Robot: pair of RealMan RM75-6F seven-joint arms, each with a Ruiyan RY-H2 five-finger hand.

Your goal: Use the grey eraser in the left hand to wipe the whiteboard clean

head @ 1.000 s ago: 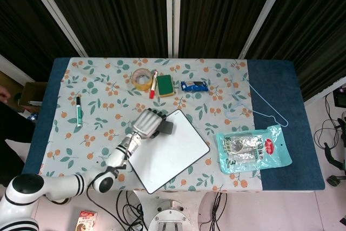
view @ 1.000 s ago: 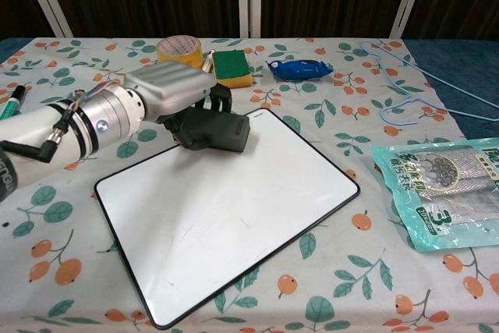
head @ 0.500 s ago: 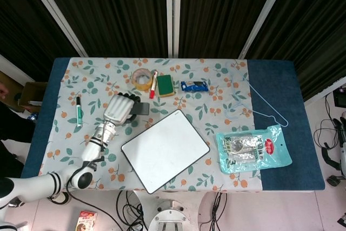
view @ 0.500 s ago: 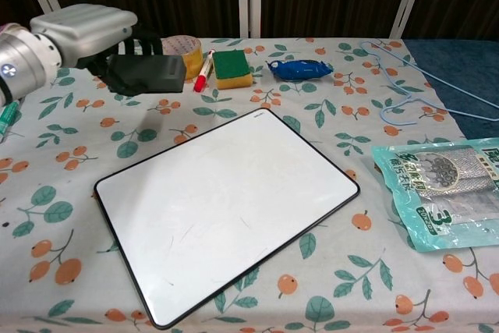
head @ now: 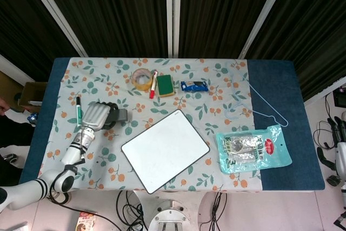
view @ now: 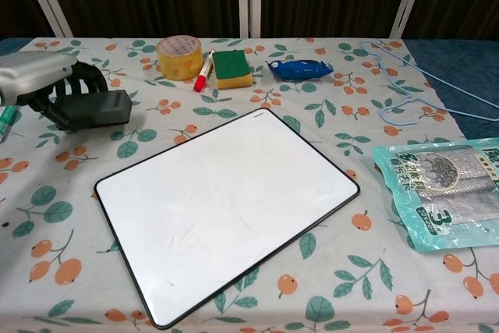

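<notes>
The whiteboard (head: pixel 165 150) (view: pixel 226 210) lies tilted near the table's front, its white face showing only faint marks. My left hand (head: pixel 95 116) (view: pixel 35 79) is off to the board's left, over the floral cloth, and grips the grey eraser (head: pixel 120 116) (view: pixel 96 108). The eraser sticks out to the right of the hand and is clear of the board. My right hand is off the table, at the far right edge of the head view.
A roll of tape (head: pixel 141 78), a red marker (head: pixel 153 84), a green-and-yellow sponge (head: pixel 165 85) and a blue packet (head: pixel 194 85) lie along the back. A green marker (head: pixel 78 111) lies left of my hand. A blue hanger (head: pixel 266 111) and a printed pouch (head: pixel 254 149) lie on the right.
My left hand has carried the eraser off the whiteboard's upper left corner and away to the left, ending beside the green marker. The board has not moved.
</notes>
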